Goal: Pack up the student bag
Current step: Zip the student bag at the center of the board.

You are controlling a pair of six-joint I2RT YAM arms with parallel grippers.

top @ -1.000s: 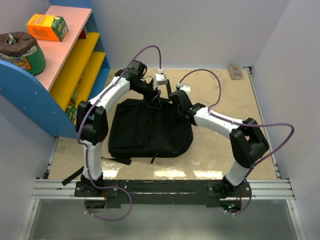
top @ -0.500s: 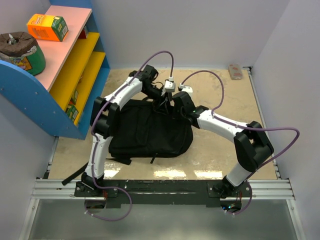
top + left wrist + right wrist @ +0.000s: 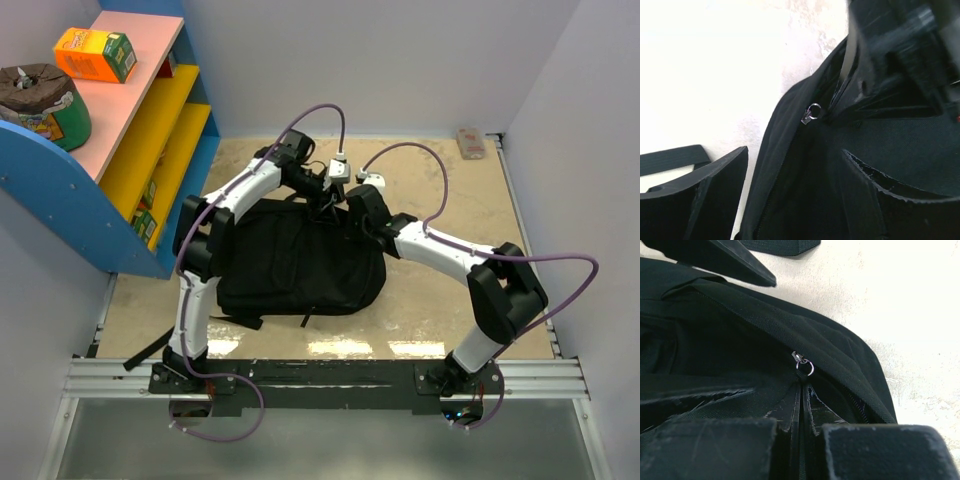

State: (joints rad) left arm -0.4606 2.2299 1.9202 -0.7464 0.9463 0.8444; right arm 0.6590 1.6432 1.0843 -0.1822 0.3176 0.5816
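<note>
The student bag (image 3: 300,262) lies flat in the middle of the table, a floppy black backpack. Both grippers meet at its far edge. My right gripper (image 3: 347,213) (image 3: 801,440) is shut on a thin black pull tab (image 3: 801,400) that hangs from the silver zip ring (image 3: 805,367) (image 3: 813,112). My left gripper (image 3: 323,198) (image 3: 797,200) is open, its two fingers (image 3: 700,192) wide apart on either side of the bag's edge fabric (image 3: 785,165), not pinching it. In the left wrist view the right gripper (image 3: 890,65) shows at the upper right.
A blue, yellow and pink shelf unit (image 3: 150,130) stands at the left, carrying an orange box (image 3: 95,53) and a dark round pack (image 3: 42,95). A small flat object (image 3: 470,142) lies in the far right corner. A loose bag strap (image 3: 672,160) lies beside the left finger.
The left arm has swung right, bringing its gripper to the bag's far edge beside the right gripper, and its fingers have spread wider. The right gripper stayed shut on the tab.
</note>
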